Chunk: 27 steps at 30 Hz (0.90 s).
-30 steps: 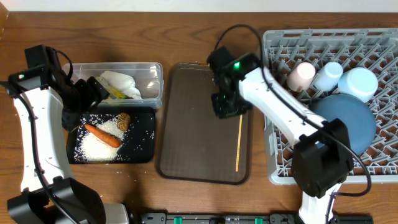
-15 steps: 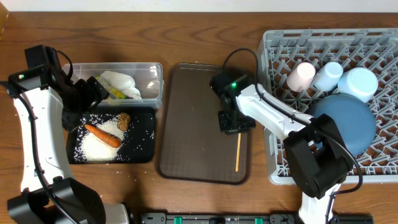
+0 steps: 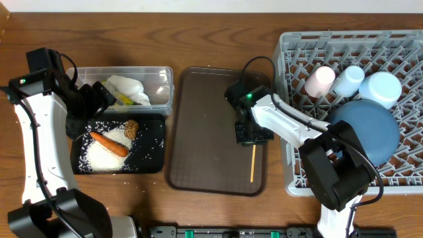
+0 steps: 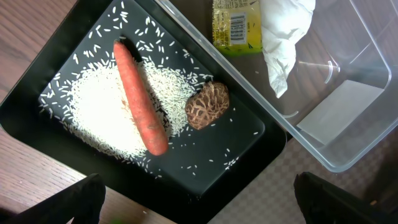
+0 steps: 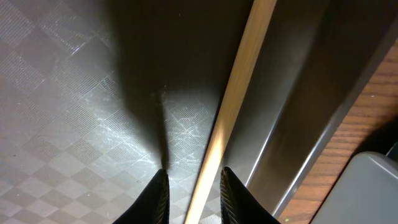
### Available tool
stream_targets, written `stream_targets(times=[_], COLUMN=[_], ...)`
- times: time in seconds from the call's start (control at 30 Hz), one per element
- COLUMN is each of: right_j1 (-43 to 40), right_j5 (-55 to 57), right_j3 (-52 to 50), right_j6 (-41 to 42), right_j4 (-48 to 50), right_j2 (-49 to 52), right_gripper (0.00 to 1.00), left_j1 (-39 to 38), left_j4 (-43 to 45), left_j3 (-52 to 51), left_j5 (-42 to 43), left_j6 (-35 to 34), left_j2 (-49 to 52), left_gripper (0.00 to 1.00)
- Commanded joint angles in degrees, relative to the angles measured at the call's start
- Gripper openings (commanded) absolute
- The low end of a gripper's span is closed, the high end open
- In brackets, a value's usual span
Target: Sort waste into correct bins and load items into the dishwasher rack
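A wooden chopstick (image 3: 252, 162) is laid flat by the right edge of the brown serving tray (image 3: 198, 132). It is straddled by the right gripper (image 5: 194, 190), whose jaws are drawn close on either side — whether it is actually pinched cannot be told. The left gripper (image 4: 202, 199) is held wide apart and empty above the black tray (image 4: 249, 162), where the carrot (image 4: 140, 102), brown lump (image 4: 207, 106) and rice (image 4: 93, 112) are gathered. Beyond, the napkin (image 4: 283, 37) and wrapper (image 4: 236, 25) are kept in the clear tub (image 4: 348, 118). The plate (image 3: 370, 129), bowl (image 3: 383, 88), pink cup (image 3: 320, 80) and light-blue cup (image 3: 349, 79) are seated in the rack (image 3: 297, 165).

No legible text; barcode (image 4: 239, 26) on wrapper (image 4: 224, 38)
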Motion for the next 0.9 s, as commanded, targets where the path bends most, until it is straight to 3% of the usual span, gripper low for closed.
stream_targets(times=[0.0,0.4,0.57,0.87], right_j1=[-0.2,-0.3,-0.3,-0.3], right_j5=[1.6,2.8,2.8,2.8], right_j3=[-0.7,-5.0,-5.0,-4.9], right_j6=[1.1,0.4,0.4,-0.6], right_j4=[0.2,4.4,4.4,4.5], right_j2=[0.0,0.0,0.0,0.0], right_gripper=[0.21,0.20,0.01,0.01], left_j1=[0.2,0.2,0.2,0.2], left_j4=[-0.2,-0.2,-0.2,-0.2], left_j3=[0.0,0.0,0.0,0.0], left_j5=[-0.3,-0.3,-0.3,-0.3], left_j6=[0.1,0.1,0.1,0.1], left_j2=[-0.9,-0.9,-0.9,-0.9], left_gripper=[0.98,0.98,0.98,0.98])
